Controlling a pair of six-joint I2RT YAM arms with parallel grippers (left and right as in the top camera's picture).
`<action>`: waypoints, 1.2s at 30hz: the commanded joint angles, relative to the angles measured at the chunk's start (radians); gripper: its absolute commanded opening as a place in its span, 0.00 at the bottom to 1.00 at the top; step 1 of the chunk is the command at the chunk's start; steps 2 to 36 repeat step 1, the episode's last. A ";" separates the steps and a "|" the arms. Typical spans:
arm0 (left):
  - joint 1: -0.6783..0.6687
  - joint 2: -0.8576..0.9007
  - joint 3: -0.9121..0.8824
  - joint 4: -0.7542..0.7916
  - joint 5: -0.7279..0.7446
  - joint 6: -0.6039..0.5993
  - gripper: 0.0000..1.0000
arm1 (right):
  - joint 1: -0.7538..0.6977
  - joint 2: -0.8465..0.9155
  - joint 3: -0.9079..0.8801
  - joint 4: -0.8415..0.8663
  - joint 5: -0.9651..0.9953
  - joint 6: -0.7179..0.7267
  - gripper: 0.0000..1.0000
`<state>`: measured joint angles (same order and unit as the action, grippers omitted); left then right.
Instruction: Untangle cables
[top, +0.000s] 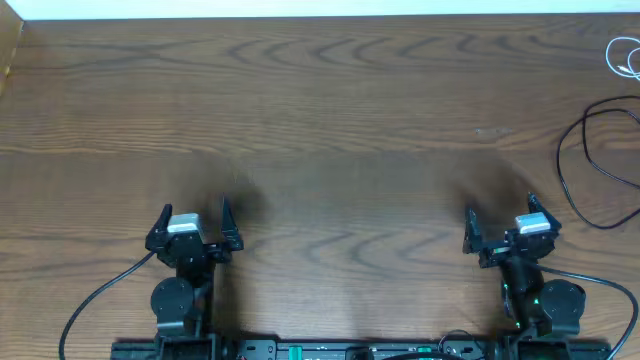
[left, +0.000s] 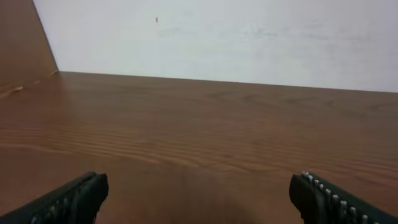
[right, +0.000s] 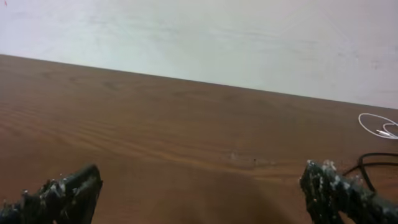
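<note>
The black cable lies in a loose loop at the table's right edge, partly cut off by the frame. The white cable forms a small coil at the far right corner, apart from the black one. Both also show at the right of the right wrist view: white coil, black cable. My left gripper is open and empty at the near left. My right gripper is open and empty at the near right, well short of the cables.
A wooden table fills the view, with a white wall beyond its far edge. A wooden side panel stands at the far left corner. Thick black arm wires trail near the arm bases.
</note>
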<state>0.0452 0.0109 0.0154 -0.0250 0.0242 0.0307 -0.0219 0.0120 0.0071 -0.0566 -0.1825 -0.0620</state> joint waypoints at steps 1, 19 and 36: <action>0.003 -0.005 -0.011 -0.048 -0.014 0.014 0.98 | 0.008 -0.006 -0.002 -0.004 0.000 0.009 0.99; 0.003 -0.005 -0.011 -0.048 -0.014 0.014 0.98 | 0.008 -0.006 -0.002 -0.004 0.000 0.009 0.99; 0.003 -0.005 -0.011 -0.048 -0.014 0.014 0.98 | 0.008 -0.006 -0.002 -0.004 0.000 0.009 0.99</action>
